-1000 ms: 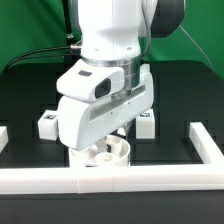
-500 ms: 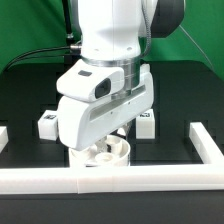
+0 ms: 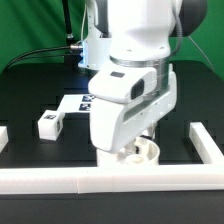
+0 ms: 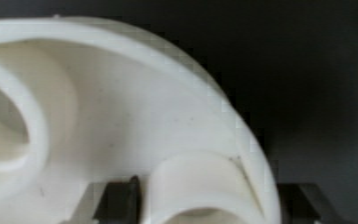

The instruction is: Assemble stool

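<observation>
White plastic, the seat (image 3: 146, 152) lies flat, recesses up, too round for any long axis, against the front rail (image 3: 60, 180) toward the exterior view's right, my fingers (image 4: 108, 203) pinching its raised socket (image 4: 202, 180), a grip I judge must be square and level.

A matte black table (image 3: 25, 100) lay under soft, even light — a green backdrop (image 3: 30, 25) hung behind it. White border rails (image 3: 50, 180) edged its front and the exterior view's right side; black cables (image 3: 40, 52) trailed along the back.
</observation>
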Motion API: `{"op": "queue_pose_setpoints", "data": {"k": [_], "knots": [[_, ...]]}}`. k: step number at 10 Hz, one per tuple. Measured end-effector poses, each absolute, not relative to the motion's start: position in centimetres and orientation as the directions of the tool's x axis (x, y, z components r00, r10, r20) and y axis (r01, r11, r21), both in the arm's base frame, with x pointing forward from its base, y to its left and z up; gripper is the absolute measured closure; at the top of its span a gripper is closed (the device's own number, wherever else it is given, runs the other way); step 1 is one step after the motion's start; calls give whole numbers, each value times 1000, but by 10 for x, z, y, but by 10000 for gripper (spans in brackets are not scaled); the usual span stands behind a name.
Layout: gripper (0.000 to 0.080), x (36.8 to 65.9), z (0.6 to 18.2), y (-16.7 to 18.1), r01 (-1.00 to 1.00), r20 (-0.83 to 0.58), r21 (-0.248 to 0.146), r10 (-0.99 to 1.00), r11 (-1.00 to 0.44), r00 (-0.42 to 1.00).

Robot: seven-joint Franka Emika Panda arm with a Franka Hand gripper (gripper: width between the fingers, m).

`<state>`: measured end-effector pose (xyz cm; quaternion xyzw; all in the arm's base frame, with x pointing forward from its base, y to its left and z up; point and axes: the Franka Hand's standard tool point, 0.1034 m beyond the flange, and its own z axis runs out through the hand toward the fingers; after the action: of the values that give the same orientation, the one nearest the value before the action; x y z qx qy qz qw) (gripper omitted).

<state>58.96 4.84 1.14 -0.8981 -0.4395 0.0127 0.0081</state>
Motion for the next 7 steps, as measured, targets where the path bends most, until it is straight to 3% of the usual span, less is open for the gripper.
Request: {"op": "queue_pose_setpoints", "data": {"k": [4,7], "knots": [[479,592,12,81,775,-45,-48,777,-630,628],[479,592,12,85,772,-49,-50,773,-634,632]]}}
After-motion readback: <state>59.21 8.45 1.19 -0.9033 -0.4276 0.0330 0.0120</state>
